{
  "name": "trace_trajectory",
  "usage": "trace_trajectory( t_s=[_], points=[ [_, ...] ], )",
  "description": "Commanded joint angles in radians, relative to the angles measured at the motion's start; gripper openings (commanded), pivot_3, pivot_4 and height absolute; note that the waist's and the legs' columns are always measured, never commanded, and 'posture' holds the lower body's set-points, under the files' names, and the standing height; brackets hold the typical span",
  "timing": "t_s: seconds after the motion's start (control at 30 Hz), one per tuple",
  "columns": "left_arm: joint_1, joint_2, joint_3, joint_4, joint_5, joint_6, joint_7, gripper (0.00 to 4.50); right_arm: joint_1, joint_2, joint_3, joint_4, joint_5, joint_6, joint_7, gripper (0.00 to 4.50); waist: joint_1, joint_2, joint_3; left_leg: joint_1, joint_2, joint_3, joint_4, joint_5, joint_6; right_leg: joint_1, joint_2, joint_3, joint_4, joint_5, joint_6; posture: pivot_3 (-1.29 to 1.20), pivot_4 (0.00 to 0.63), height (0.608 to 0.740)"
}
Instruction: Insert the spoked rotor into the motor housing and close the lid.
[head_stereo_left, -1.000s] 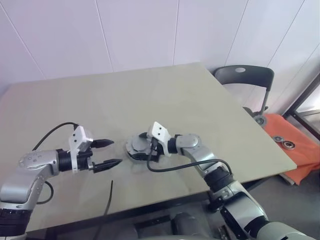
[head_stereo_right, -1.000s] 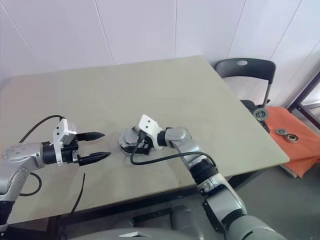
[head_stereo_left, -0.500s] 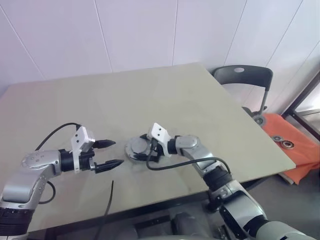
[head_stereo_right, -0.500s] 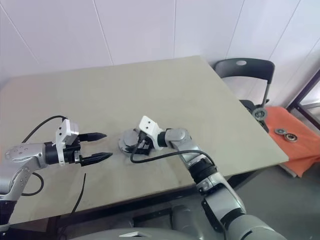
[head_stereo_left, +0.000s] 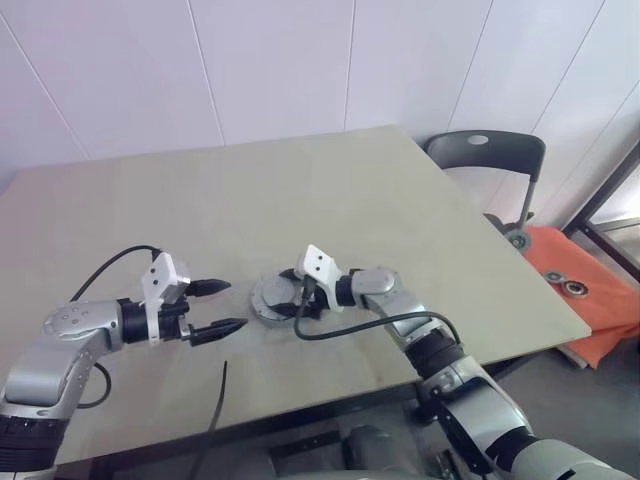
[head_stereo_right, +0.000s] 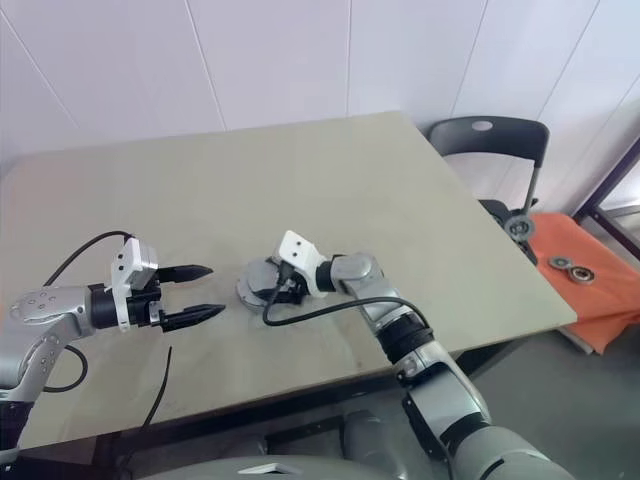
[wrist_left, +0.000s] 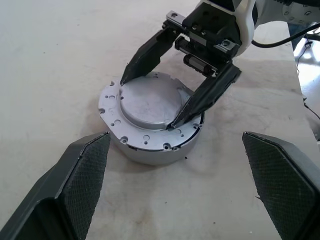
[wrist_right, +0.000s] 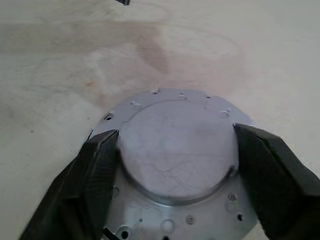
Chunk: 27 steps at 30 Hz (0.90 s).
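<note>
The right gripper (wrist_left: 152, 102), at centre frame in the left wrist view, has its two black fingers (wrist_left: 145, 55) spread astride the raised round centre of the flat pale grey metal lid (wrist_left: 148, 104); whether the tips are pressing on it I cannot tell. The lid lies on the short round silver-grey motor housing (wrist_left: 155, 150), which stands on the pale beige desk (head_stereo_left: 330, 190) at lower centre of the left eye view. The step looks like seating the lid, so a good move is to close evenly on the raised centre, keep the lid level and press straight down without dragging the housing sideways. The left gripper (head_stereo_left: 217, 307), fingers apart and holding nothing, waits just left of the housing and could steady it.
</note>
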Motion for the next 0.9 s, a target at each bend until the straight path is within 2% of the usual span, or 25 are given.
trace_trajectory(
  t_s=[0.03, 0.9],
  points=[
    [-0.005, 0.001, 0.019, -0.026, -0.012, -0.004, 0.004, 4.50, -0.024, 0.009, 0.007, 0.053, -0.013, -0.005, 0.005, 3.22, -0.001, 0.000, 0.000, 0.000, 0.000, 0.000, 0.000, 0.000, 0.000, 0.000, 0.000, 0.000, 0.000, 0.000, 0.000, 0.00, 0.000, 0.740],
    [-0.008, -0.006, 0.020, -0.024, -0.014, -0.007, 0.018, 4.50, -0.078, 0.012, -0.029, 0.149, -0.009, -0.040, 0.018, 3.22, -0.001, 0.000, 0.000, 0.003, 0.000, 0.000, 0.004, 0.000, 0.000, 0.005, 0.000, 0.000, 0.001, -0.002, -0.002, 0.00, 0.000, 0.740]
  ],
)
